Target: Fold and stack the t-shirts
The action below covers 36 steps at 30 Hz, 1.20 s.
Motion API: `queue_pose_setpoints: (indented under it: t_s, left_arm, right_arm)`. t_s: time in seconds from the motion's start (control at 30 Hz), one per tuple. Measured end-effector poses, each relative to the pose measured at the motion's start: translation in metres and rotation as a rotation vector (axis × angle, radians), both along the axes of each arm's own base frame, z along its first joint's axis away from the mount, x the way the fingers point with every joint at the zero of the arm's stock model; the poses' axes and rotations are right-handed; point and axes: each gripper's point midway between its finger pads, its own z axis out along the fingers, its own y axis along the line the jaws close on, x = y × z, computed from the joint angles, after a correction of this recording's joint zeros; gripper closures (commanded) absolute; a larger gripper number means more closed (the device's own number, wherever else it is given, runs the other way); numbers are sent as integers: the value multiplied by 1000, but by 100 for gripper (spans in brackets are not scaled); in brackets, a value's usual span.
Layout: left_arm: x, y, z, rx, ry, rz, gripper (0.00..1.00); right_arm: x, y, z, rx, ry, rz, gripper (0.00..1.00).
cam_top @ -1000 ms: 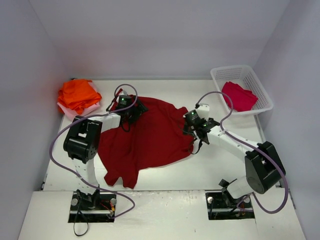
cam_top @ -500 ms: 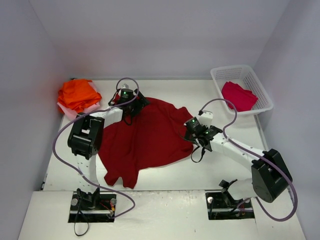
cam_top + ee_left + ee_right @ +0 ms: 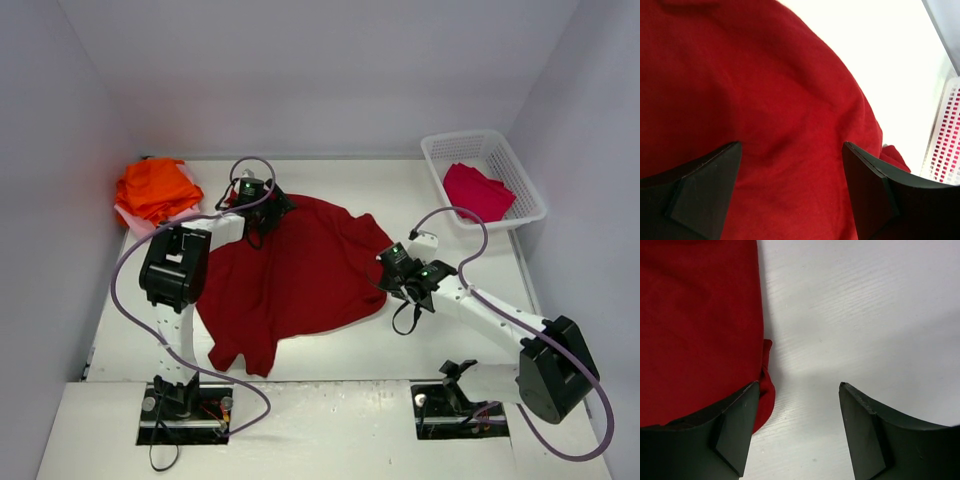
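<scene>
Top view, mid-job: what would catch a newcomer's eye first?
The big dark red t-shirt spread crumpled across the middle of the table, with the left pincer open over its far edge and the right pincer open at its right hem. Next, the bright orange shirts piled at the far left corner, and the white basket far right holding a crimson shirt.

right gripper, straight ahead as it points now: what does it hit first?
The right gripper would likely meet bare table first; one finger lines up with the edge of the dark red shirt. Depth unclear.
</scene>
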Motion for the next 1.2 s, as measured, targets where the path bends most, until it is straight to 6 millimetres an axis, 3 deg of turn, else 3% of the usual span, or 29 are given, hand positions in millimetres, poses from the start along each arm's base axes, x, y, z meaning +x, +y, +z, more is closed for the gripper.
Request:
queue_pose_setpoints:
  t_s: [0.43, 0.57, 0.77, 1.2]
  left_arm:
    - [9, 11, -2, -11, -2, 25, 24]
    - [12, 18, -1, -21, -3, 37, 24]
    - [18, 31, -1, -27, -8, 60, 24]
    - [22, 31, -1, -42, -27, 63, 24]
  right_arm:
    - [-16, 13, -18, -10, 53, 29, 50]
    - [-20, 16, -28, -29, 82, 31, 60]
    - [-24, 21, -38, -53, 96, 29, 59]
    - [-20, 21, -39, -68, 71, 14, 58]
